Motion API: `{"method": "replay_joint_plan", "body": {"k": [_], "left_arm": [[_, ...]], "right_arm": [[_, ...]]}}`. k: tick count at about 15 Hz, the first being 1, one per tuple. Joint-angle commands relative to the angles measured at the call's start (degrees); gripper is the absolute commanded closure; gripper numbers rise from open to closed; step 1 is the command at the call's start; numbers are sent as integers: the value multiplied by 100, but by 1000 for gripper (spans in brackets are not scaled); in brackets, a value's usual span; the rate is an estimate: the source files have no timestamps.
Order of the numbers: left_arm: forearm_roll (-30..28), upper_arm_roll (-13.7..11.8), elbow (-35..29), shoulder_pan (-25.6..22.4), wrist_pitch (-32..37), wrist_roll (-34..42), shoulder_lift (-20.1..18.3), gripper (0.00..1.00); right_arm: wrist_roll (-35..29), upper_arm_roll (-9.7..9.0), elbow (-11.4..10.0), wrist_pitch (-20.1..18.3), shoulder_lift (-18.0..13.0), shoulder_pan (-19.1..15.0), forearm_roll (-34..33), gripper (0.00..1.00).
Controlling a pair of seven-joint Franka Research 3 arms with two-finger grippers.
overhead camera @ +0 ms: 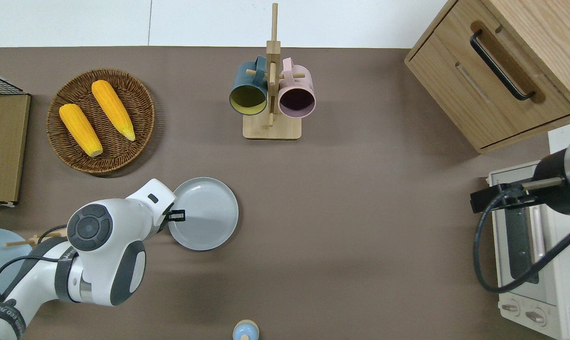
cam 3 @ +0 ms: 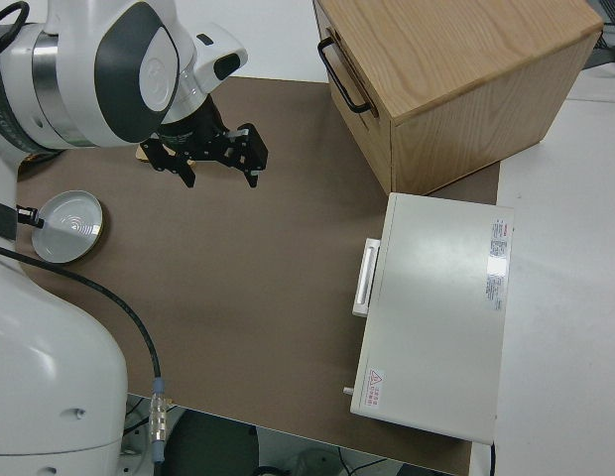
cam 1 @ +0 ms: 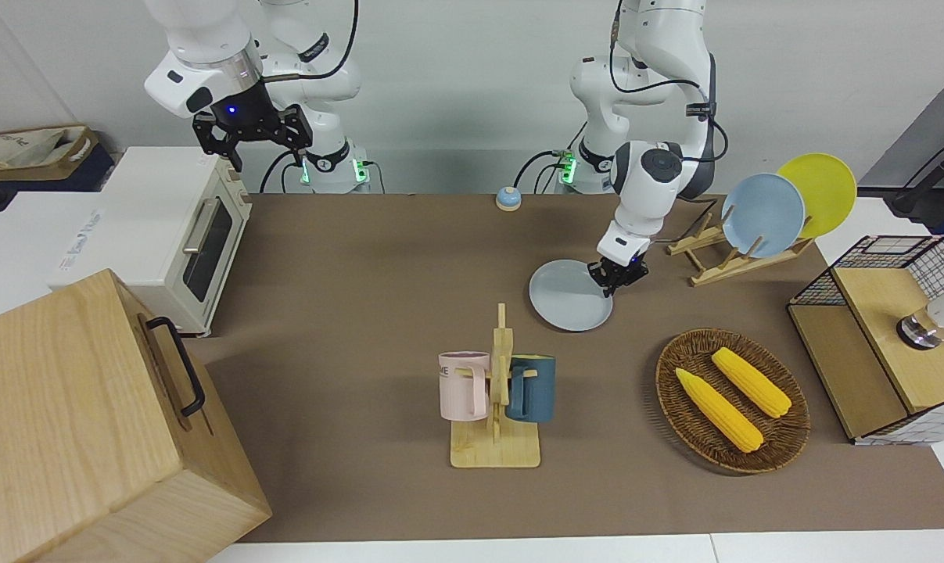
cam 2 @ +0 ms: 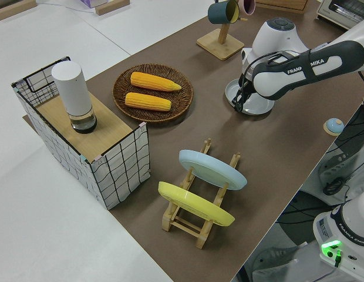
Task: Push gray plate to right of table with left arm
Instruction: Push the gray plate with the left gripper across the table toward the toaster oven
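Plainly "FRANKA EMIKA" on left arm (cam 2: pixel 299 67) beside gray plate (cam 2: pixel 252 104)

A plain pale wall (cam 1: pixel 456 70) stands at the robots' end; a cardboard box (cam 1: pixel 30 152) sits on the floor.

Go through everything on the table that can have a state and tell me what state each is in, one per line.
gray plate: flat on the table, left end effector at its rim
right end effector: open, parked
toaster oven: door shut
wooden cabinet: drawer shut
dark teal mug: hung on the mug rack
pink mug: hung
sky-blue plate: upright in the plate rack
yellow plate: upright in rack
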State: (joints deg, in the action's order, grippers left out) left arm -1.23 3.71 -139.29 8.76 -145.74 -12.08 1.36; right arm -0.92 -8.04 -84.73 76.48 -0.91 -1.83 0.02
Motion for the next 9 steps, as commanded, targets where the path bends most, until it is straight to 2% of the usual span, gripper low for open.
{"method": "replay_joint_plan", "body": {"k": [1,9], "left_arm": [[-9,94,60,258,-112,-434,277,1000],[-9,139,148,758,-112,-1111,294,1000]], "right_arm": [[-75,-92,53,-89,-14,-115,25,17],[-66,-92,53,-89,-14,-107,25,17]]}}
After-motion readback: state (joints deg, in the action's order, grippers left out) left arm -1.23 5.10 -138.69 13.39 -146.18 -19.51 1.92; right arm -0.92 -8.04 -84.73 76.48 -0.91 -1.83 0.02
